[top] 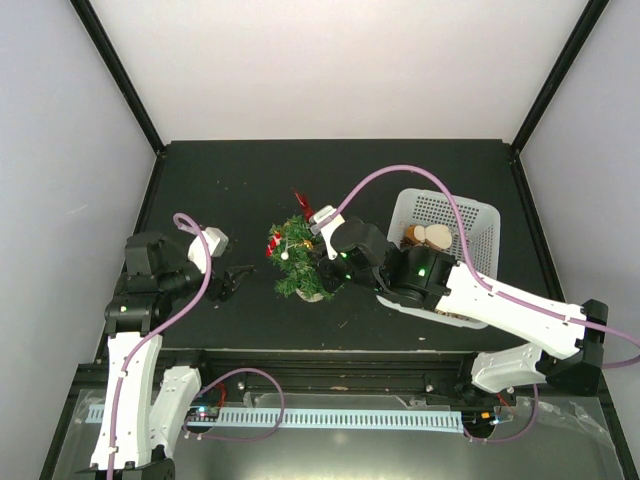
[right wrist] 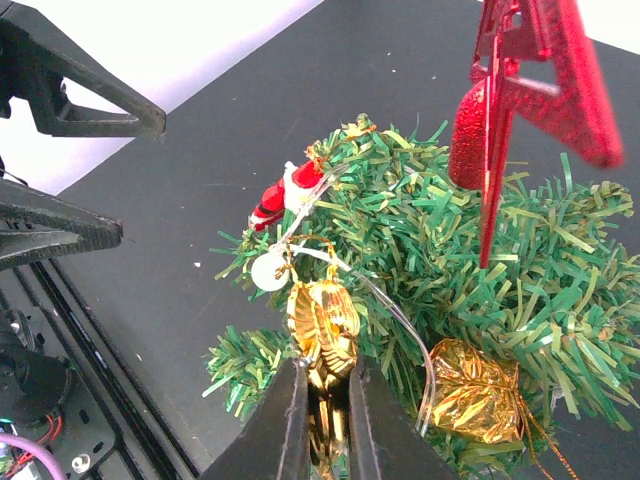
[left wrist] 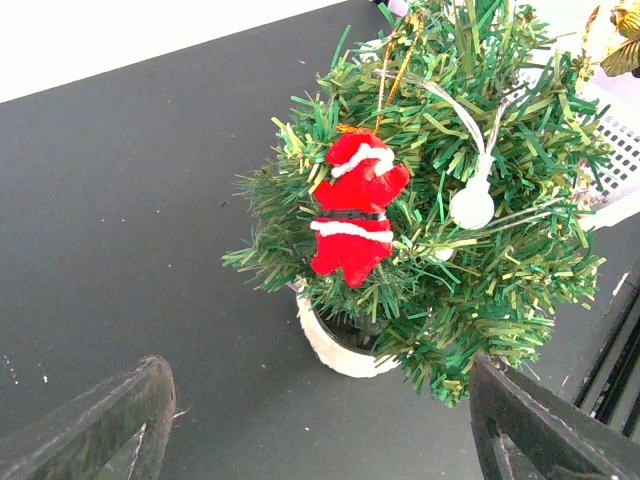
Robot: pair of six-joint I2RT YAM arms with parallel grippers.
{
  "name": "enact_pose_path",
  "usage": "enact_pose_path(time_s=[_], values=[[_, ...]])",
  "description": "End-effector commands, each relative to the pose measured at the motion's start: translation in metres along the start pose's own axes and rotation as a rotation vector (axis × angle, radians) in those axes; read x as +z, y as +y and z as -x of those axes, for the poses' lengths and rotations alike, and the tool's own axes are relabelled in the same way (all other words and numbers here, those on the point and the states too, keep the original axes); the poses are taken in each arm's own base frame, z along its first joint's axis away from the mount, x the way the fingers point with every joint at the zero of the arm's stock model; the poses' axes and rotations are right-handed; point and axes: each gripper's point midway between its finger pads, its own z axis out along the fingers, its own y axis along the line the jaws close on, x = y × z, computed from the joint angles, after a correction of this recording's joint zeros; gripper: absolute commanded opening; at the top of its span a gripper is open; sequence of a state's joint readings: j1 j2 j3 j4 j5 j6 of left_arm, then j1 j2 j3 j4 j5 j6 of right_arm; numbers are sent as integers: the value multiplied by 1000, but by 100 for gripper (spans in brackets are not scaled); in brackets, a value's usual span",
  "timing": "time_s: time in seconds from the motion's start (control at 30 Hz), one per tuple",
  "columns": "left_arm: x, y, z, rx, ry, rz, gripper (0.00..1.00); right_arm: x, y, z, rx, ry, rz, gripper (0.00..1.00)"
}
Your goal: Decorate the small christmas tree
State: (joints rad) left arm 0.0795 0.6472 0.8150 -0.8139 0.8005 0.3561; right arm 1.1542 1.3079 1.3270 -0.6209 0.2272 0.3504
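The right gripper [right wrist: 322,405] was clamped on a shiny gold foil ornament [right wrist: 322,325] at the small bushy green christmas tree [right wrist: 470,250], apparently to hang it, the left gripper [top: 232,282] nearby with fingers apart.

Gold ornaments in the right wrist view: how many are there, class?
2. A ribbed gold ornament between the right fingers; a gold foil ornament in the tree's branches beside it. More may be hidden.

- small christmas tree [left wrist: 540,270]: green needles (paler at some tips), white base
- Santa figure [left wrist: 355,215]: red, white trim, black belt
- bauble [left wrist: 472,207]: white
- gold ornament [right wrist: 322,330]: shiny, ribbed
- star [right wrist: 545,70]: glittery red
- desk [left wrist: 130,220]: black
- basket [top: 470,220]: white mesh
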Motion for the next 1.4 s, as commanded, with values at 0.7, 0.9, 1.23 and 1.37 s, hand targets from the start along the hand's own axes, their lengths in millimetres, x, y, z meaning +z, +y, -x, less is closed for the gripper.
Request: enact_pose_path(time_s=[0.7, 0.9, 1.23, 1.37], values=[[-2, 0, 6, 32, -28, 2, 81, 7, -10, -4, 14, -12, -50, 1], [-2, 0, 6, 31, -29, 2, 81, 5, -6, -6, 7, -5, -26, 1], [-2, 0, 5, 32, -28, 3, 81, 9, -6, -13, 1, 33, -27, 1], [-2, 0, 5, 32, -29, 1, 81, 4, -5, -10, 2, 24, -22, 1]])
